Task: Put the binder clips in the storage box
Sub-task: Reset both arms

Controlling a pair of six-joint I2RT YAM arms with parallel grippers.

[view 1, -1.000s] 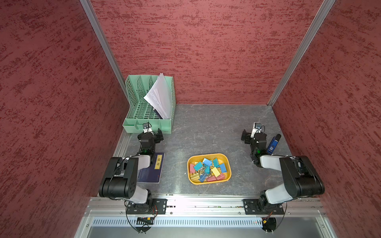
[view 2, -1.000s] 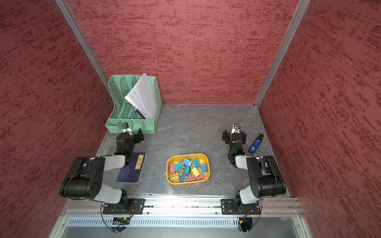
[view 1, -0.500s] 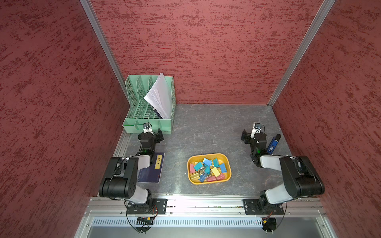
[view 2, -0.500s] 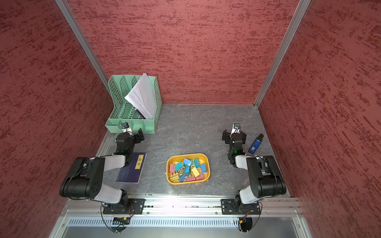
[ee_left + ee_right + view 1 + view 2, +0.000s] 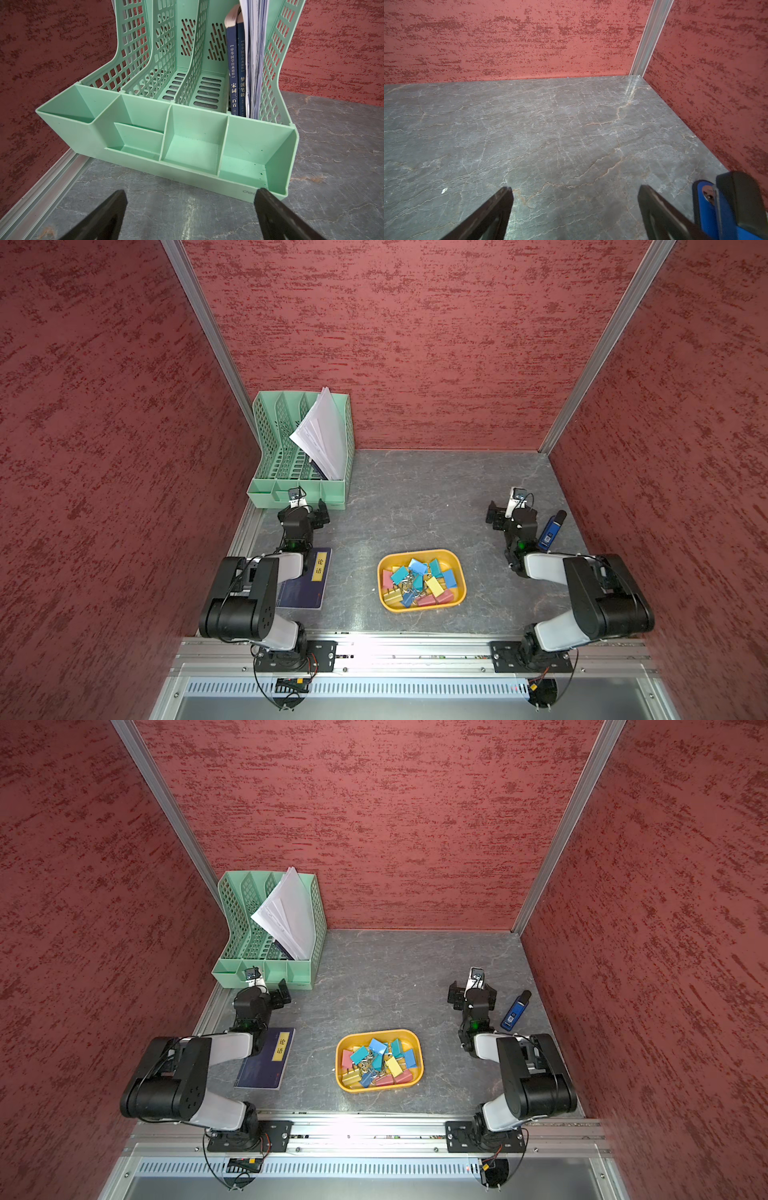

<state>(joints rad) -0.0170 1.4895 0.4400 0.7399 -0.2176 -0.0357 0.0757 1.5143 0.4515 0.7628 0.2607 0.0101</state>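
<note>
Many binder clips [image 5: 419, 583] fill storage box [image 5: 419, 552], apart from left tool [image 5: 191, 191], right tool [image 5: 575, 188].

Grey marbled tabletop [image 5: 415, 497] with yellow storage box [image 5: 422, 608], green organizer [image 5: 299, 494], navy notebook [image 5: 305, 593], blue stapler [image 5: 549, 531].

Left pincer [image 5: 190, 192] and right pincer [image 5: 575, 189] spread wide

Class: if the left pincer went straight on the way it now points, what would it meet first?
Probably the low front wall of the green file organizer; the left pincer points at it across a short strip of table.
</note>
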